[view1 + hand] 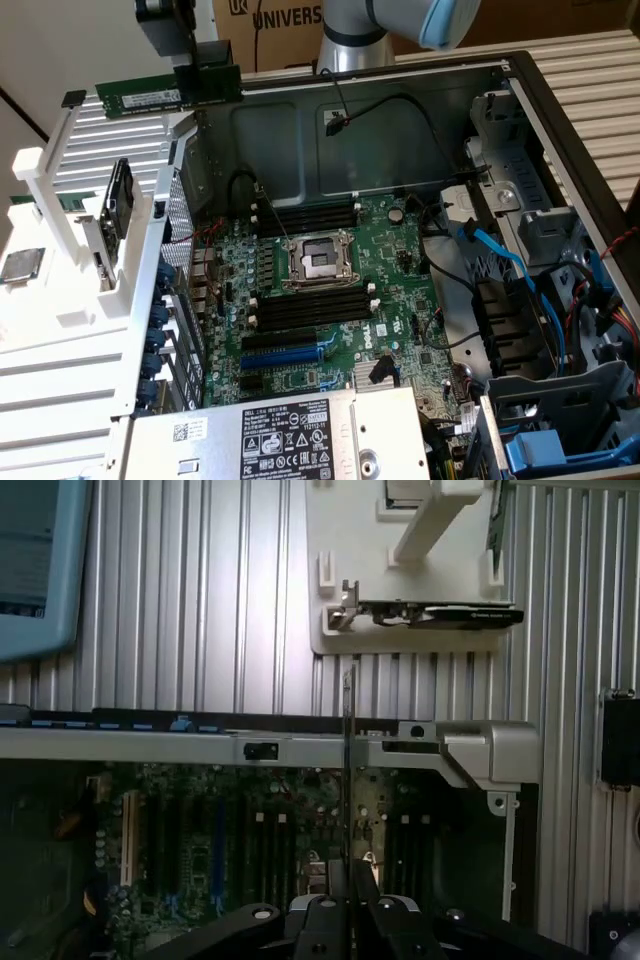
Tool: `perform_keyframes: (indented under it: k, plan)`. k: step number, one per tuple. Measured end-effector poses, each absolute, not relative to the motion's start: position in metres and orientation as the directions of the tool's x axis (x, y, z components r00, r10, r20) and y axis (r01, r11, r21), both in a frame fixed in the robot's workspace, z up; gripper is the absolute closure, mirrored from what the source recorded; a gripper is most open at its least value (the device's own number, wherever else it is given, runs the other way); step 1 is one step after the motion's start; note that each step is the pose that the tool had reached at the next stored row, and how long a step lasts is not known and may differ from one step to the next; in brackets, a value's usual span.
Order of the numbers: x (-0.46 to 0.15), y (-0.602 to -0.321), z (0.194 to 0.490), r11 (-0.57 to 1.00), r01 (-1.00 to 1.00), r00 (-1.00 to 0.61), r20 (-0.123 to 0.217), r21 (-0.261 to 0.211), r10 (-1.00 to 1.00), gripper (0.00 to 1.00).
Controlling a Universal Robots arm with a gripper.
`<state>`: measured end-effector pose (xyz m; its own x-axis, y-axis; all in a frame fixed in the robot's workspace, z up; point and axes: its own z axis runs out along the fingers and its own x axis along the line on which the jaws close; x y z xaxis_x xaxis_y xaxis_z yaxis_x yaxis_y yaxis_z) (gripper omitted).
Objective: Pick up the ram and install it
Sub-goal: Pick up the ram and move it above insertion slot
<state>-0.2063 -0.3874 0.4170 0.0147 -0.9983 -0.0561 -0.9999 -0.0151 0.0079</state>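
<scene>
Black fingers (366, 885) were nearly closed, pinching the long, thin green circuit-board ram stick (140, 98) toward one end. It was held in the air above the rim of the open grey metal computer case (420, 72), at the exterior view's upper left. Light and stiff but fragile, I'd judge. Best gripped by its flat faces, clear of the contact edge.

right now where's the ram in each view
exterior view: the ram is at the exterior view's upper left, level, held by the gripper.
wrist view: the ram is an edge-on thin strip running out from the gripper, crossing the case rim.
shared landmark: the black card.
</scene>
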Motion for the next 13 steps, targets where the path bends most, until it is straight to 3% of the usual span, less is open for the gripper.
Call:
perform_keyframes:
  k: [13]
  plan:
    - [-0.154, -0.387, 0.410, -0.015, -1.000, 0.015, -0.036, 0.007, -0.999, 0.86]
